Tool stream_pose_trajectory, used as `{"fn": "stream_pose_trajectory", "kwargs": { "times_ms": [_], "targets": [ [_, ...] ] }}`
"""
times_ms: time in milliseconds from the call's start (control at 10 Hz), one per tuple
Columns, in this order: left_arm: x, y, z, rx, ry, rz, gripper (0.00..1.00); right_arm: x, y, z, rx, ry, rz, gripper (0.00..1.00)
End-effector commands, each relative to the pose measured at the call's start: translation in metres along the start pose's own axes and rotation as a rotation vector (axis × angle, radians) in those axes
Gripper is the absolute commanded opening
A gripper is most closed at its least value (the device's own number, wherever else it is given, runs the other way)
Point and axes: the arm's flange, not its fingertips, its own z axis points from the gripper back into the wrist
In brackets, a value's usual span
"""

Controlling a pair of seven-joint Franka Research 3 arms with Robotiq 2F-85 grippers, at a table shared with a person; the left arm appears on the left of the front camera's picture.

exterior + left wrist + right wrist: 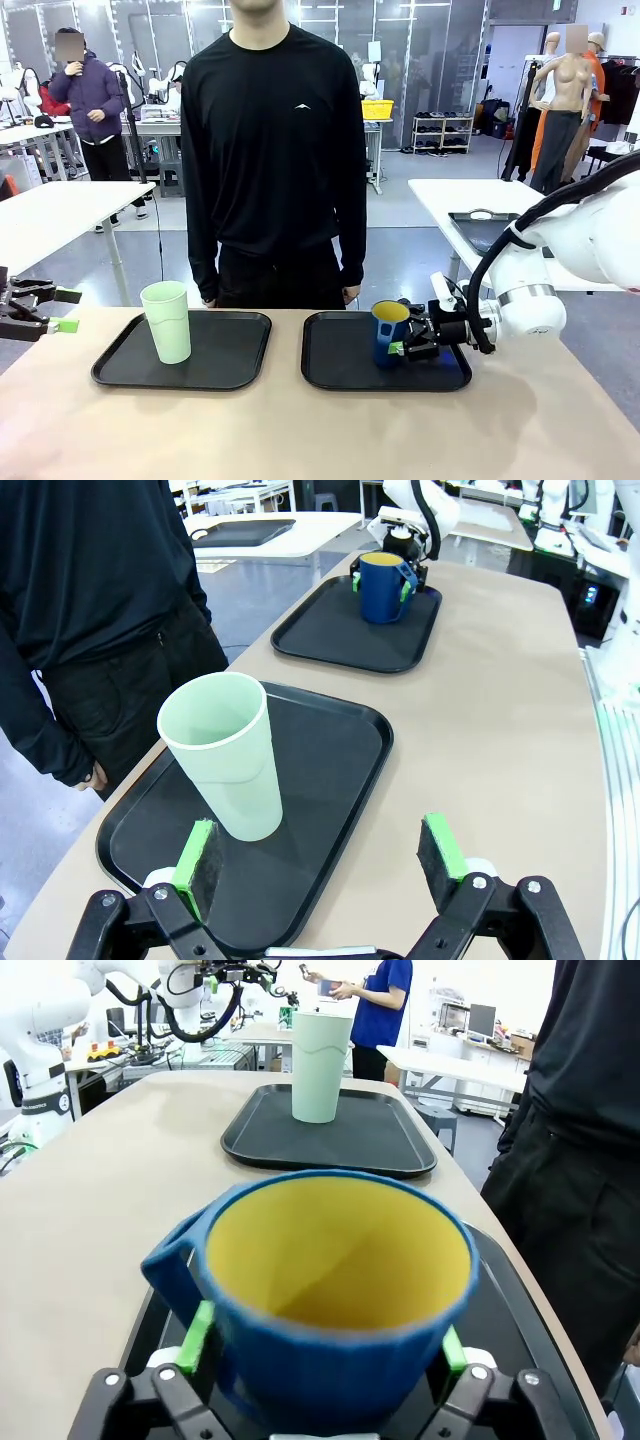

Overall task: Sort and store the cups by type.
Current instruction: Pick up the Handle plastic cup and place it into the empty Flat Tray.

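The dark blue mug (pixel 390 330) with a yellow inside stands on the right black tray (pixel 330 372). My right gripper (pixel 405 340) reaches in from the right and is open, its green pads (pixel 197 1335) standing close against the mug's (pixel 335 1290) sides. Upright on the left black tray (pixel 240 362) is the pale mint-green tumbler (pixel 167 320). My left gripper (pixel 40 310) hovers open at the table's left edge, apart from the tumbler. In the left wrist view this gripper (pixel 320 865) has nothing between its fingers and the tumbler (pixel 225 755) stands just ahead of it.
A person in black (pixel 272 150) stands at the far edge of the table, behind both trays, arms hanging down. The two trays lie side by side with a narrow gap between them. Bare tabletop (pixel 320 430) stretches in front of the trays.
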Motion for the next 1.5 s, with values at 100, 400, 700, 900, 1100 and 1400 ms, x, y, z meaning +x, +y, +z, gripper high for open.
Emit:
{"fn": "stream_pose_trajectory", "kwargs": {
  "times_ms": [100,400,700,900,1100,1400],
  "targets": [
    [0.001,0.001,-0.001,0.007,-0.008,-0.011,1.00,0.008,0.003,0.008,0.025,0.037,-0.049,1.00],
    [0.001,0.001,-0.001,0.007,-0.008,-0.011,1.00,0.010,0.011,0.028,0.022,0.076,-0.060,1.00],
    [0.001,0.001,-0.001,0.007,-0.008,-0.011,1.00,0.025,0.027,0.064,0.027,0.143,-0.113,1.00],
    [0.001,0.001,-0.001,0.007,-0.008,-0.011,1.00,0.040,0.039,0.084,0.015,0.233,-0.150,1.00],
    [0.001,0.001,-0.001,0.007,-0.008,-0.011,1.00,0.049,0.047,0.097,-0.049,0.322,-0.194,1.00],
    [0.001,0.001,-0.001,0.007,-0.008,-0.011,1.00,0.059,0.060,0.102,-0.126,0.430,-0.234,1.00]
  ]
}}
